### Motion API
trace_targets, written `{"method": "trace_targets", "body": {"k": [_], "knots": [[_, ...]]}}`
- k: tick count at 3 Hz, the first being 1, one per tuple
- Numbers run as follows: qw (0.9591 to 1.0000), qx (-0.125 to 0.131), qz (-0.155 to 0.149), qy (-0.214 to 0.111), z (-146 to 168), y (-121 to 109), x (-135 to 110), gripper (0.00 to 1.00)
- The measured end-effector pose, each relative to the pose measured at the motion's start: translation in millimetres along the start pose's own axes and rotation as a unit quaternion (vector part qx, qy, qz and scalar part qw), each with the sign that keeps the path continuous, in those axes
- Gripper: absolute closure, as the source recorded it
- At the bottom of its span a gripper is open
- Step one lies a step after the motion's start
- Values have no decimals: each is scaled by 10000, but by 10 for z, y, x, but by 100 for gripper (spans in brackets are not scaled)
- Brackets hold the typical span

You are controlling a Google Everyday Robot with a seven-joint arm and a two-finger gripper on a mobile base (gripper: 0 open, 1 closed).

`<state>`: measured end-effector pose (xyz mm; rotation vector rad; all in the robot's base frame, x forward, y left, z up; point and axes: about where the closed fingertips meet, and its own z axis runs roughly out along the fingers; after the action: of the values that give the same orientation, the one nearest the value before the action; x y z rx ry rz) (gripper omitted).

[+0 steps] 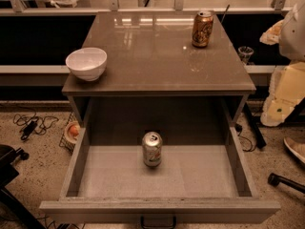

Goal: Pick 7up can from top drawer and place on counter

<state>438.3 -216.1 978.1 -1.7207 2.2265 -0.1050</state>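
7up can [152, 149] upright in top drawer [157, 206]; gripper [280, 106] far right.

The glossy desk [157, 56] was grey-brown. At one o'clock stood a gold-orange can [202, 29]; at nine, a white bowl [86, 63]. In the grey-brown top drawer [119, 175], the 7up can [152, 149] was silvery-pale with a greenish label.
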Motion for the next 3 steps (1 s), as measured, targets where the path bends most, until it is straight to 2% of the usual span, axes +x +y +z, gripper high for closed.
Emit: {"method": "trace_targets", "body": {"k": [1, 2, 3], "knots": [[10000, 1, 0, -1, 0, 0, 0, 0], [9990, -101, 88, -433, 224, 81, 1, 0], [9913, -397, 262, -1226, 793, 315, 27, 0]]}}
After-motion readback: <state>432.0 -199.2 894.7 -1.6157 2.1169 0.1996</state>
